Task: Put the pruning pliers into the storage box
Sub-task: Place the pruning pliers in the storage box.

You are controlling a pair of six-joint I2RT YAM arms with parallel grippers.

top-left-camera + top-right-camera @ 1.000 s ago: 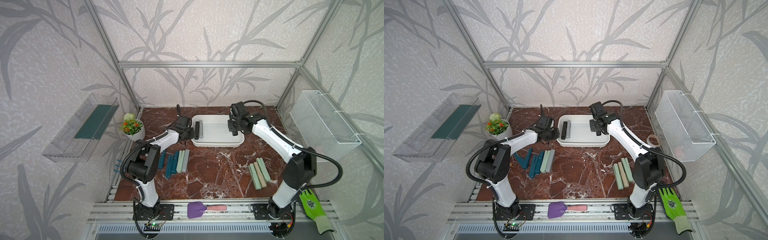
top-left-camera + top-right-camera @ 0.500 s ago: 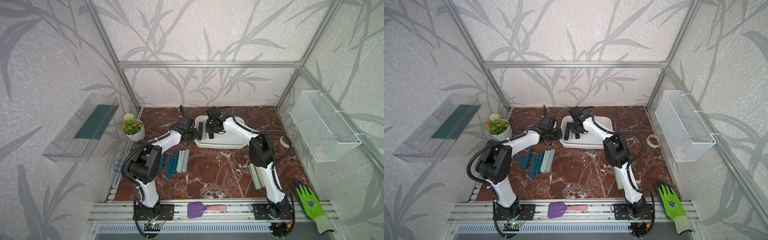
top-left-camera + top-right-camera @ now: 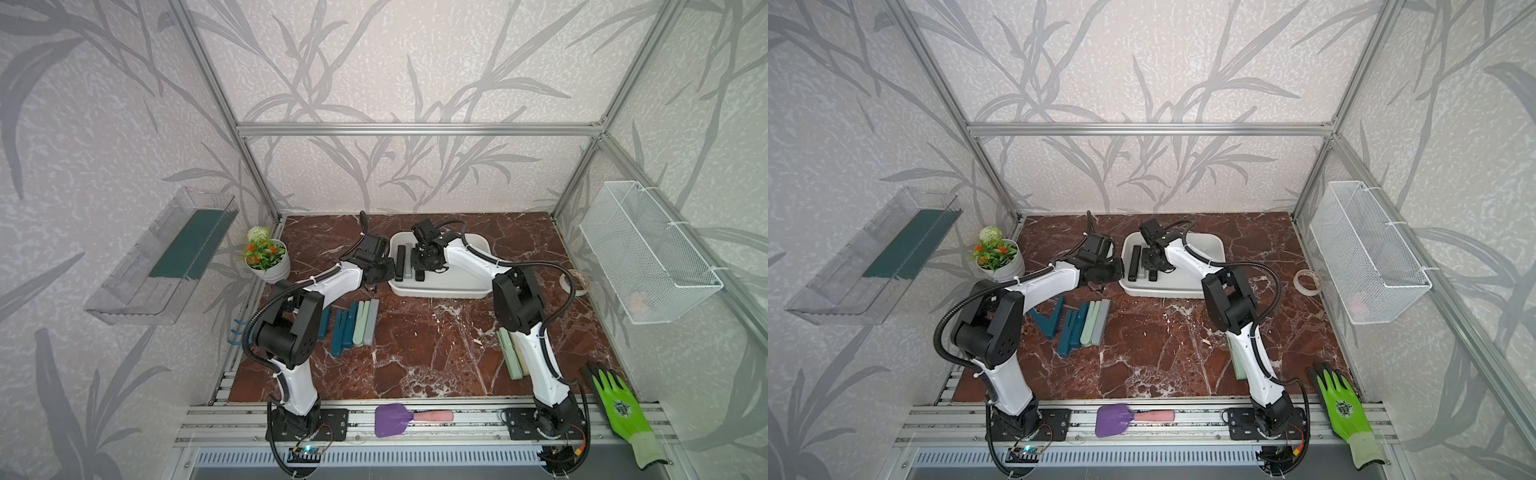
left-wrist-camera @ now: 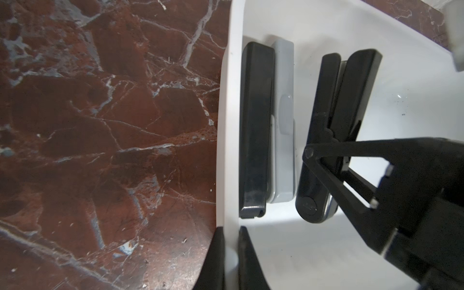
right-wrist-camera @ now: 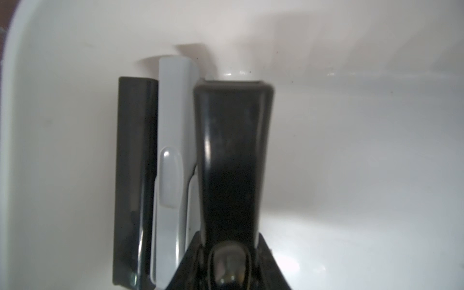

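The storage box (image 3: pixel 473 243) (image 3: pixel 1208 245) is a shallow white tub at the back of the table. My left gripper (image 4: pixel 229 229) (image 3: pixel 388 269) is shut on the box's left rim (image 4: pixel 226 125), one finger on each side. My right gripper (image 5: pixel 229 241) (image 3: pixel 419 270) reaches into the box, shut on black pruning pliers (image 5: pixel 233 150) (image 4: pixel 346 100). Beside them lie grey pliers (image 5: pixel 173 125) (image 4: pixel 283 113) and black pliers (image 5: pixel 133 163) (image 4: pixel 254 125) against the wall. Teal, pale green and grey pliers (image 3: pixel 353 318) (image 3: pixel 1088 320) lie on the table at the left. Pale green ones (image 3: pixel 509 353) are partly hidden behind my right arm.
A potted plant (image 3: pixel 266 257) stands left of the box and a tape roll (image 3: pixel 575 282) lies to its right. A wire-mesh basket (image 3: pixel 648 257) and a clear tray (image 3: pixel 166 253) hang on the side walls. A purple spatula (image 3: pixel 395 419) and a green glove (image 3: pixel 619 411) lie at the front.
My right arm swung from the box's right part to its left part, carrying the black pliers next to the grey ones. The left gripper stayed on the rim.
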